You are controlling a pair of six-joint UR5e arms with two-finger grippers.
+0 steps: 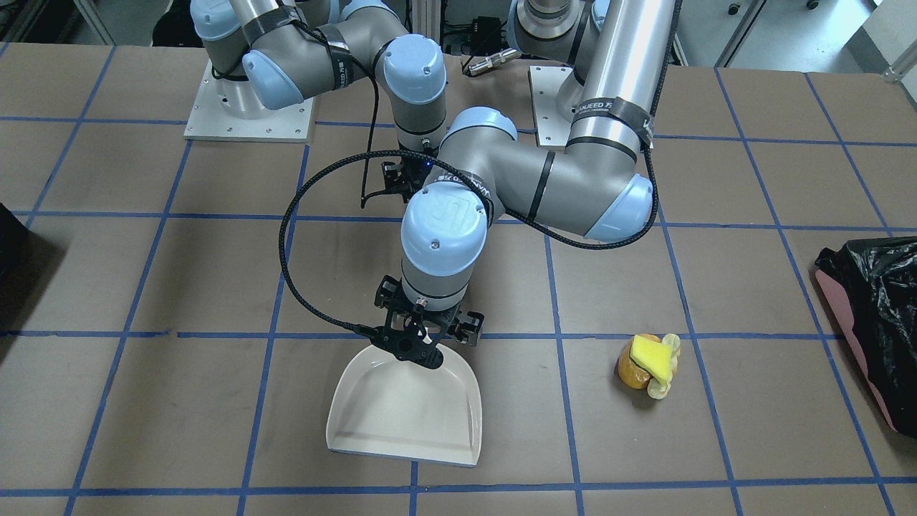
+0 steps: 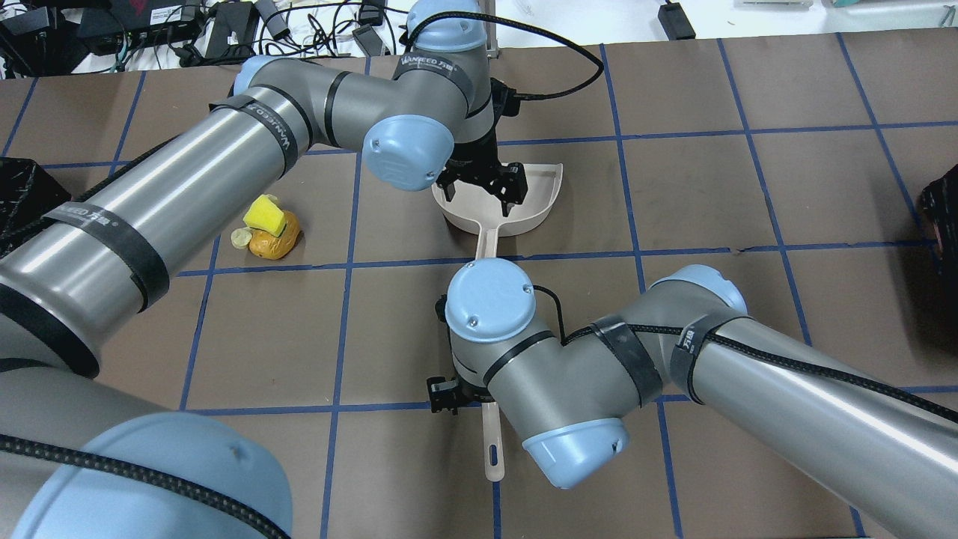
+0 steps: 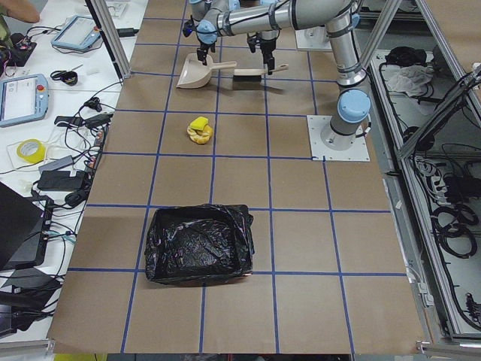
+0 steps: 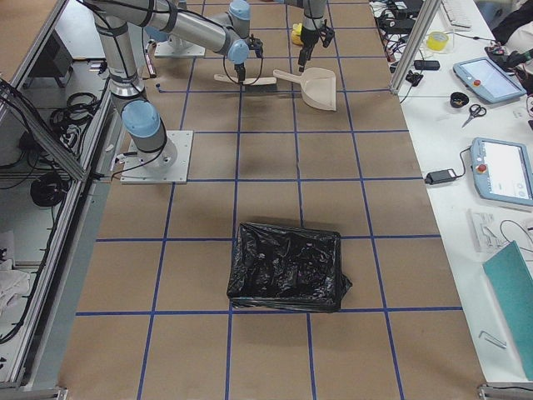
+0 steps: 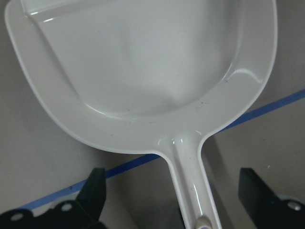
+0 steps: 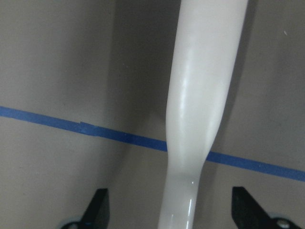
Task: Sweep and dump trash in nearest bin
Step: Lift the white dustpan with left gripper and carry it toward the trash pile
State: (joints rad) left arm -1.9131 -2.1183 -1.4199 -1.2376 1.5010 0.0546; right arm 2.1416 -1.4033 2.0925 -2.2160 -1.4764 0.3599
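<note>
The trash (image 1: 648, 362), an orange lump with a yellow sponge wedge and pale scraps, lies on the table; it also shows in the overhead view (image 2: 269, 228). The pink-sided bin (image 1: 870, 322) with a black bag stands at the table's end on my left. My left gripper (image 5: 174, 183) is open and straddles the handle of a cream dustpan (image 5: 143, 62), low over it (image 2: 481, 187). My right gripper (image 6: 169, 202) is open and straddles the pale handle of a brush (image 6: 200, 95), mostly hidden under its wrist in the overhead view (image 2: 458, 393).
The dustpan (image 1: 405, 408) lies flat near mid-table, mouth away from the robot. The brush handle (image 2: 492, 445) points toward the robot. A second black-bagged container (image 4: 287, 267) stands at the table's right end. Blue tape lines grid the brown table.
</note>
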